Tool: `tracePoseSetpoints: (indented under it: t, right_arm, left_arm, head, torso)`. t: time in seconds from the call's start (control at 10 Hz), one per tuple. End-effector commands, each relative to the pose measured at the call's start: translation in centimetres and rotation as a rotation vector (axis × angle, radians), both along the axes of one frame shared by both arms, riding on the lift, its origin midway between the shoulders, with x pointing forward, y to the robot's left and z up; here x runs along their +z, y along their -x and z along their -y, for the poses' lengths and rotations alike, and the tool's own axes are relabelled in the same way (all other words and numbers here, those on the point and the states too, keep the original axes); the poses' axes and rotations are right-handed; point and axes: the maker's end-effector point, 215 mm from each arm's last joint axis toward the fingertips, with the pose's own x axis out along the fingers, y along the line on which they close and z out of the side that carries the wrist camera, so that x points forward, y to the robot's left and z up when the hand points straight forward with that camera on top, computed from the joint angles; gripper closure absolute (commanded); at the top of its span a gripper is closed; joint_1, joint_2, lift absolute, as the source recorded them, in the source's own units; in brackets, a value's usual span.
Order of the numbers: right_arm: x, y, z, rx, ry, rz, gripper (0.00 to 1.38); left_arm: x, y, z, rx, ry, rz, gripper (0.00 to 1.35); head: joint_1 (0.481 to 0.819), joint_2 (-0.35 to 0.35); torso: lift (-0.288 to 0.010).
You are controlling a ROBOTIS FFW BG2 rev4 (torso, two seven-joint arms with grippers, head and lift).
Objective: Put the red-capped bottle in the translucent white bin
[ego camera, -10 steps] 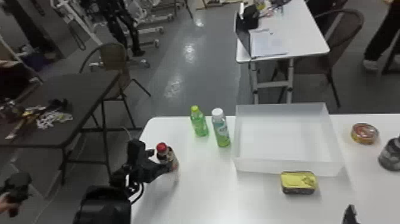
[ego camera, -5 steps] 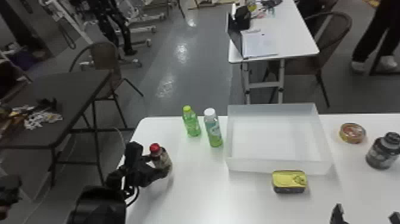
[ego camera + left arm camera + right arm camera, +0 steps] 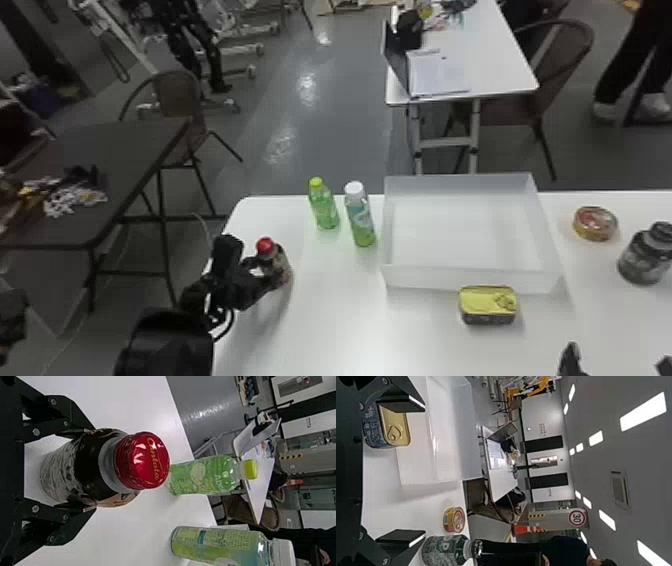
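Observation:
In the head view my left gripper [image 3: 267, 274] is at the near-left part of the white table, around the body of the upright red-capped bottle [image 3: 278, 264]. The left wrist view has the bottle's red cap [image 3: 143, 460] up close, with the left gripper [image 3: 94, 469] shut on the body below it, one finger against each side. The translucent white bin [image 3: 465, 225] stands well to the right, with nothing in it. My right gripper [image 3: 617, 364] is at the bottom right edge; in the right wrist view that gripper [image 3: 425, 471] is open, nothing between its fingers.
Between the held bottle and the bin stand a green bottle [image 3: 324, 206] and a white-capped bottle [image 3: 360, 215]. A yellow-lidded tin [image 3: 487, 304] sits against the bin's near side. Right of the bin are a round can [image 3: 595, 223] and a dark bottle [image 3: 646, 255].
The head view has swung slightly to the right. My left gripper's hand sits a little closer to the red-capped bottle than a second ago. The bottle still stands by the green one's near left.

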Motion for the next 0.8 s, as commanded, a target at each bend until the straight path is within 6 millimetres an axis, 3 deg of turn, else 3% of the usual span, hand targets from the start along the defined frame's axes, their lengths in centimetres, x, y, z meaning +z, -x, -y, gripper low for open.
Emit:
tracePoseSetpoints:
  t: [0.0, 0.1, 0.2, 0.3, 0.5, 0.7]
  right_arm:
    - [-0.1, 0.0, -0.1, 0.0, 0.0, -0.003, 0.18]
    - [-0.1, 0.0, -0.1, 0.0, -0.002, -0.005, 0.18]
    - [-0.3, 0.0, 0.0, -0.004, -0.002, -0.007, 0.18]
    - [-0.3, 0.0, 0.0, -0.006, -0.004, -0.009, 0.18]
    - [-0.2, -0.4, -0.1, 0.004, -0.004, -0.002, 0.18]
    - [-0.2, -0.6, -0.2, 0.009, -0.003, -0.003, 0.18]
  left_arm:
    - [2.6, 0.2, 1.0, 0.008, -0.054, 0.055, 0.99]
    - [4.3, 0.5, 2.6, 0.025, -0.019, 0.095, 0.99]
    - [8.0, -0.5, 5.5, -0.007, -0.012, 0.164, 0.99]
    - [11.5, -2.2, 9.8, -0.07, 0.014, 0.228, 0.99]
    - [16.0, -5.1, 17.5, -0.185, 0.12, 0.307, 0.99]
    - [18.9, -6.9, 23.6, -0.273, 0.225, 0.35, 0.99]
  head:
    - [0.695, 0.298]
    - [0.695, 0.293]
    - [0.695, 0.288]
    - [0.695, 0.268]
    - [0.695, 0.175]
    - [0.695, 0.095]
  torso:
    - [0.0]
    - [0.0]
    - [0.0]
    - [0.0]
    - [0.0]
    - [0.0]
